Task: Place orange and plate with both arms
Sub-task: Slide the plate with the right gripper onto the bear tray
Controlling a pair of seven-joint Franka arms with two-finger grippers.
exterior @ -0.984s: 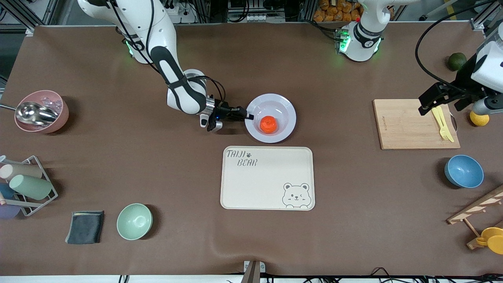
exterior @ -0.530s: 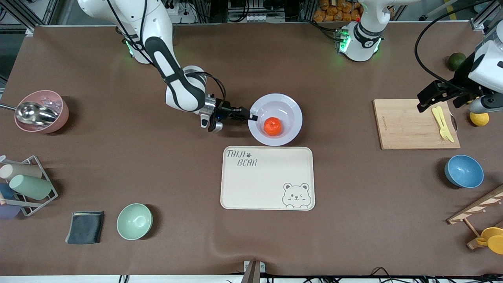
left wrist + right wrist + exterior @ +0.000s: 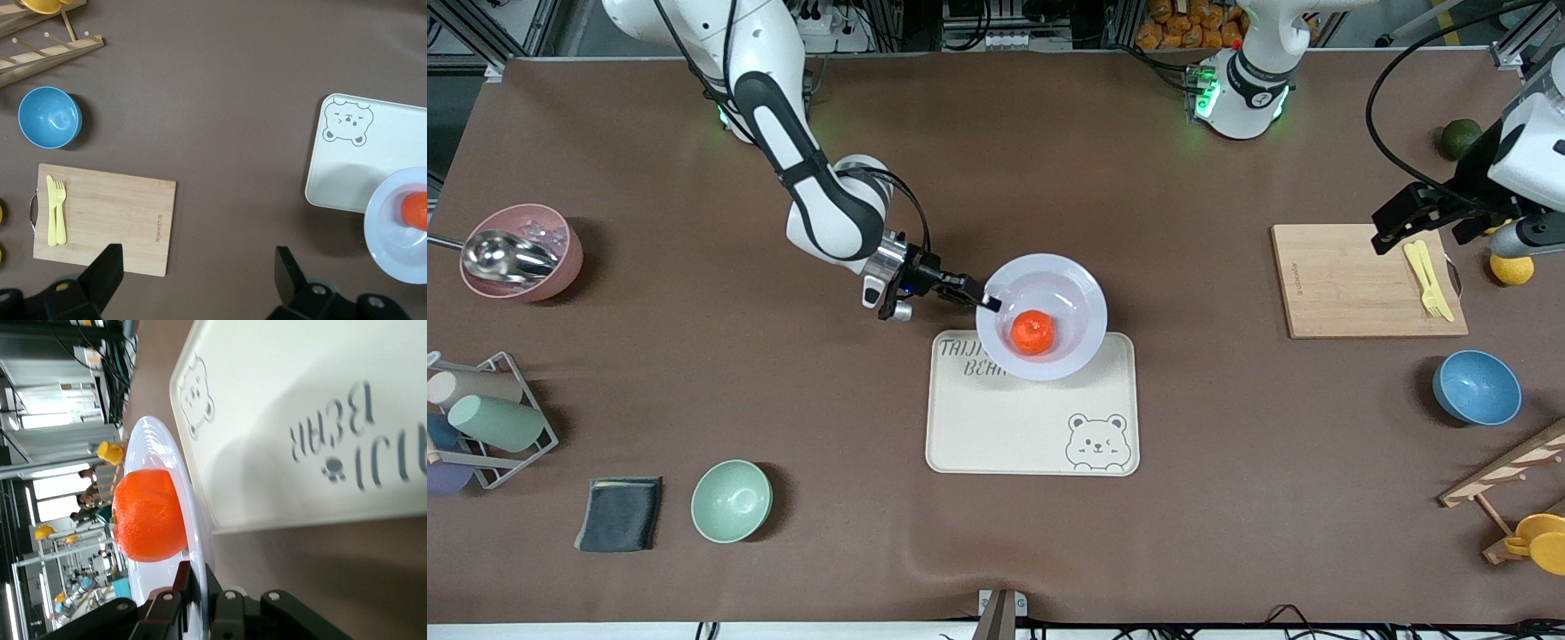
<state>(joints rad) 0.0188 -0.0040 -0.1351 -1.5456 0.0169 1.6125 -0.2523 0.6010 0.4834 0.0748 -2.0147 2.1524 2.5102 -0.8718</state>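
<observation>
The pale lavender plate (image 3: 1080, 300) carries the red-orange orange (image 3: 1033, 332) in its middle. My right gripper (image 3: 987, 302) is shut on the plate's rim and holds it in the air over the bear tray's (image 3: 1005, 427) edge nearest the robots. In the right wrist view the fingers pinch the plate's rim (image 3: 200, 540) with the orange (image 3: 148, 515) just above them and the tray (image 3: 300, 407) to the upper right. My left gripper (image 3: 1400, 233) is open and empty, waiting high over the cutting board (image 3: 1352, 284); its wrist view shows both fingertips (image 3: 107, 270) spread wide, with the plate (image 3: 387, 233) and orange (image 3: 417, 210) at the edge.
A yellow knife and fork (image 3: 1427, 277) lie on the cutting board. A blue bowl (image 3: 1476, 388), a wooden rack (image 3: 1507, 476), a lemon (image 3: 1512, 268) and an avocado (image 3: 1461, 138) are at the left arm's end. A green bowl (image 3: 731, 500), grey cloth (image 3: 619, 513), cup rack (image 3: 480, 418) and pink bowl (image 3: 520, 252) are at the right arm's end.
My right gripper has carried the plate with the orange toward the front camera, from the bare table to over the bear tray's edge. The left arm has barely moved.
</observation>
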